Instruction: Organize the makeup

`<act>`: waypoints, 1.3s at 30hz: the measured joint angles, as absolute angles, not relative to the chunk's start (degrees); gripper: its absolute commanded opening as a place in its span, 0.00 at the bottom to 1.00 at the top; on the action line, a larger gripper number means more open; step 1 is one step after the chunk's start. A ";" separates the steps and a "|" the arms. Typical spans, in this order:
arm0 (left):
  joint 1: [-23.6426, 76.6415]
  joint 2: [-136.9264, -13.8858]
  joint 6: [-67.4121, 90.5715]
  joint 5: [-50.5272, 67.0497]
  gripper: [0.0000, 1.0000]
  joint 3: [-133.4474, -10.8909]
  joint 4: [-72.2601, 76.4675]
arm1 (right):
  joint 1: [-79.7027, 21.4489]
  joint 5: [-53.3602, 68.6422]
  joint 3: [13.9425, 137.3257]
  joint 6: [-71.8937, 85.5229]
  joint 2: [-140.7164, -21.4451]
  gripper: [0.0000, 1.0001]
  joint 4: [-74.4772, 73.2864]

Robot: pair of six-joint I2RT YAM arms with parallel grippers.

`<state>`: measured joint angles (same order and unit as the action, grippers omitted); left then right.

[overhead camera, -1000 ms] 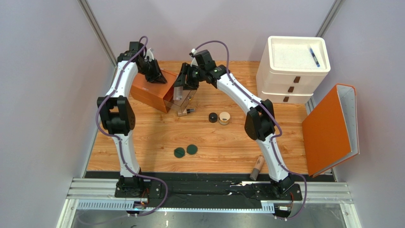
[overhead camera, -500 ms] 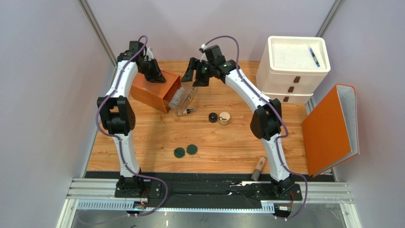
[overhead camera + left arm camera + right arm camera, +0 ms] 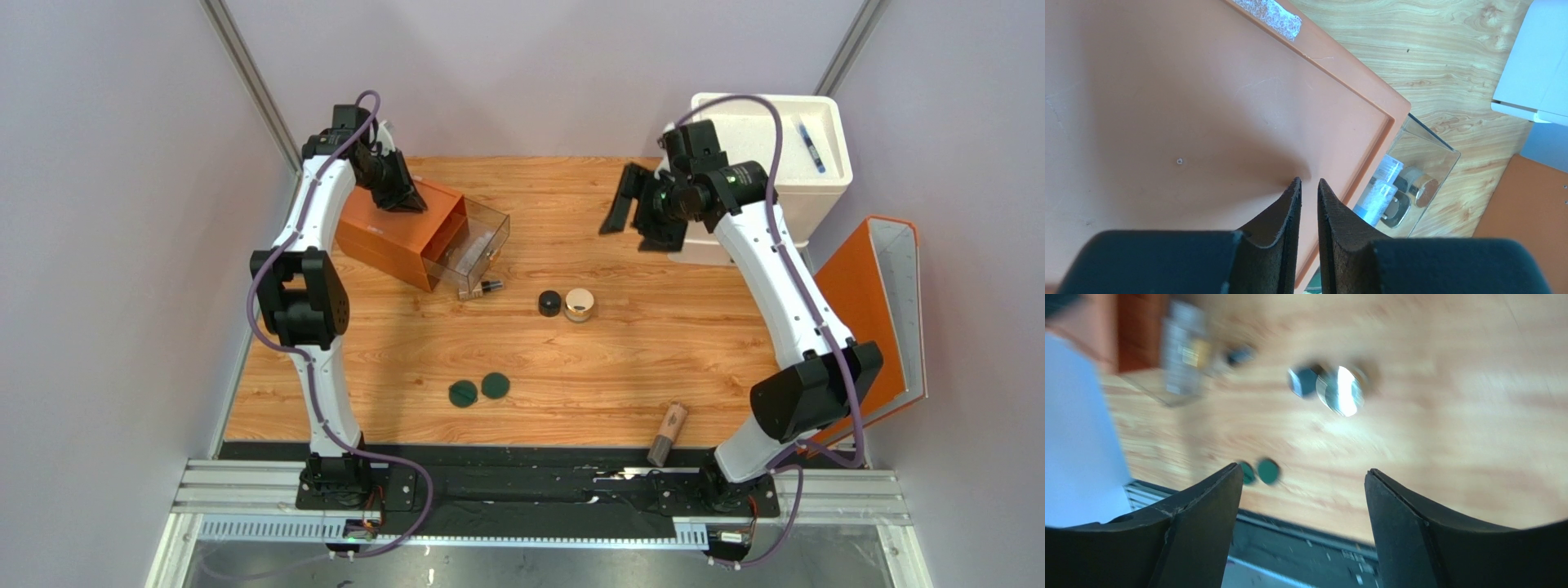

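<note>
Orange box (image 3: 390, 233) bears the left gripper (image 3: 1309, 184): fingers all but pressed together, nothing between them, tips on the lid. We find the right gripper (image 3: 635, 217) spread wide and empty, in the air beside the white drawer unit (image 3: 761, 135). The tan jar (image 3: 578, 304) and black cap (image 3: 550, 303) stand side by side on the table, leftward and toward the near edge from that gripper. Both are round, so no long axis governs the approach. We judge the right arm nearer and free. One bottle (image 3: 482, 289) lies just beside the clear drawer (image 3: 481, 235), cap pointing right.
</note>
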<state>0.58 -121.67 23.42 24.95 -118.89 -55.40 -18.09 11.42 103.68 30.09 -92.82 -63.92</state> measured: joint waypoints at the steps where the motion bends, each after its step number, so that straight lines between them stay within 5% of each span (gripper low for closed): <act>1: 0.58 -121.67 23.27 24.97 0.22 -118.89 -55.37 | -17.54 11.09 101.73 30.06 -92.49 0.79 -66.04; 13: 0.58 -121.67 21.19 26.04 0.22 -120.95 -55.68 | -10.37 12.67 65.28 30.33 -85.30 0.82 -76.01; 27: 0.58 -123.13 19.84 27.55 0.23 -122.76 -56.88 | -7.94 14.26 46.94 33.56 -86.65 0.69 -73.34; 36: 0.58 -123.24 19.57 27.83 0.22 -122.76 -57.56 | -7.31 12.88 46.02 34.26 -92.86 0.66 -67.55; 39: 0.58 -123.24 19.57 27.94 0.22 -122.76 -57.63 | -7.31 12.32 46.02 34.13 -96.51 0.58 -65.25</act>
<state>0.58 -123.24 19.57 27.94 -122.76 -57.63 -7.31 12.32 46.02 34.13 -96.51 -65.25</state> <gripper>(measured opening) 0.225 0.656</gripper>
